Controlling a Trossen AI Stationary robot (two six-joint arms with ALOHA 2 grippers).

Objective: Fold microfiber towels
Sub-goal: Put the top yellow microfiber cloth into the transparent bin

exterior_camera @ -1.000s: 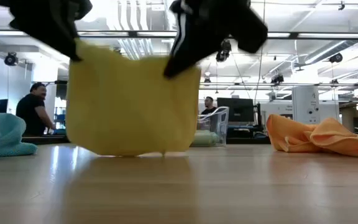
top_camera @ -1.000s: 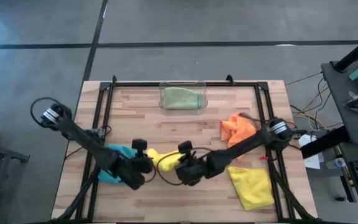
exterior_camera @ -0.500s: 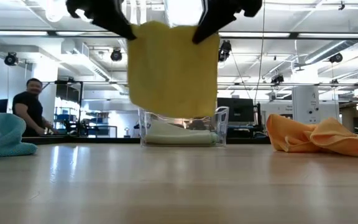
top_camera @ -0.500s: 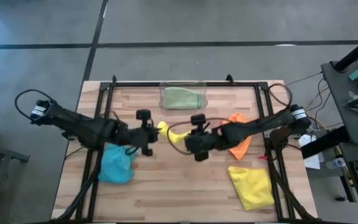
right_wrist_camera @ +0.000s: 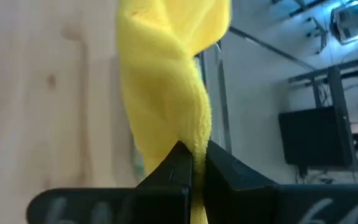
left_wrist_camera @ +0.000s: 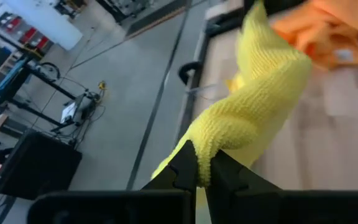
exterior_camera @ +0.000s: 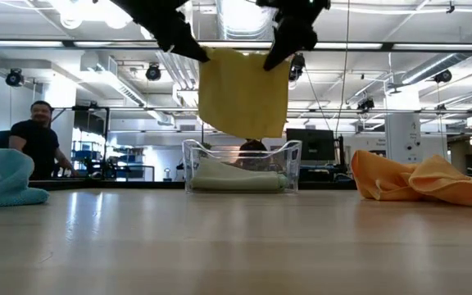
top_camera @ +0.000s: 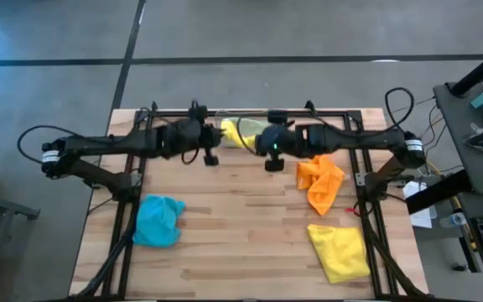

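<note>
Both arms reach to the far edge of the tabletop [top_camera: 250,243]. Left end effector [top_camera: 215,132] and right end effector [top_camera: 257,141] each pinch a top corner of the yellow towel [exterior_camera: 243,90], hanging it above the clear bin [exterior_camera: 242,166]. No readable writing shows anywhere.

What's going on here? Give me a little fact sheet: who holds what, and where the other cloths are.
held cloth: yellow towel, hanging above the bin
left gripper: shut on one top corner
right gripper: shut on the other top corner
in bin: pale green towel
on table: blue towel, orange towel, second yellow towel
background: person beyond the table
</note>
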